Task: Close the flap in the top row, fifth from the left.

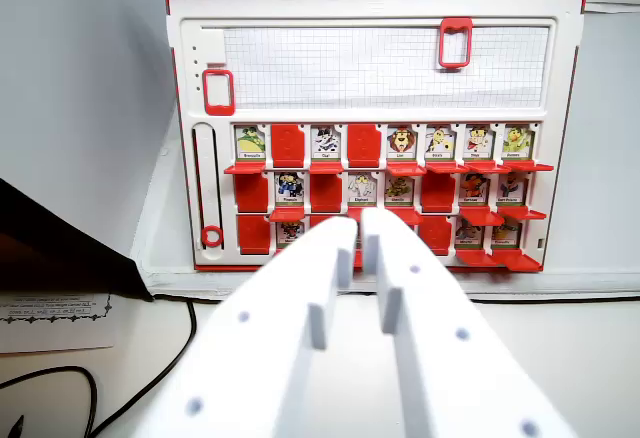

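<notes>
Gripper (368, 233): lower centre of frame; white jaws slightly parted, holding nothing
Board (372, 68): upright, filling upper centre
Flap (402, 144): top row, fifth from left; open, picture showing, above gripper tips

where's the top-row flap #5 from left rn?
In the wrist view, the fifth flap sits just right of the board's centre in the top row, open, between a closed red flap and another open picture flap, above the claw.

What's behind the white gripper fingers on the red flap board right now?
The white gripper covers the middle of the red-and-white flap board's bottom row and part of the middle row. An elephant card shows just above the fingertips. Whether the hidden flaps are open or shut cannot be seen.
</notes>
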Controlling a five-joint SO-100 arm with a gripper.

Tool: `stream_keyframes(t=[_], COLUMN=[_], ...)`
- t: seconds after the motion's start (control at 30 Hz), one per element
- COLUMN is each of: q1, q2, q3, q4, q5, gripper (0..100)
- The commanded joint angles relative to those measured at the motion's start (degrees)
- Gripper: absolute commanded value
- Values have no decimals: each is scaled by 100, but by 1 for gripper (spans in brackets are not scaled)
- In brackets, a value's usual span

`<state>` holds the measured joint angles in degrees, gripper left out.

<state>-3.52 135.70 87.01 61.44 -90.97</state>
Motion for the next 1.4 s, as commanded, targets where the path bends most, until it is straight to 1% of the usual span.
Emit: stream_keyframes(t=[0.0,0.47,0.8,1.2,1.37], q1=[-79,-18,-26,53,88], q2=[62,-62,105,141,290], q3=[-387,-492,-167,-44,316], q4=[105,132,114,105,132], q5=[53,132,114,123,79], gripper=[0,0,0,0,0])
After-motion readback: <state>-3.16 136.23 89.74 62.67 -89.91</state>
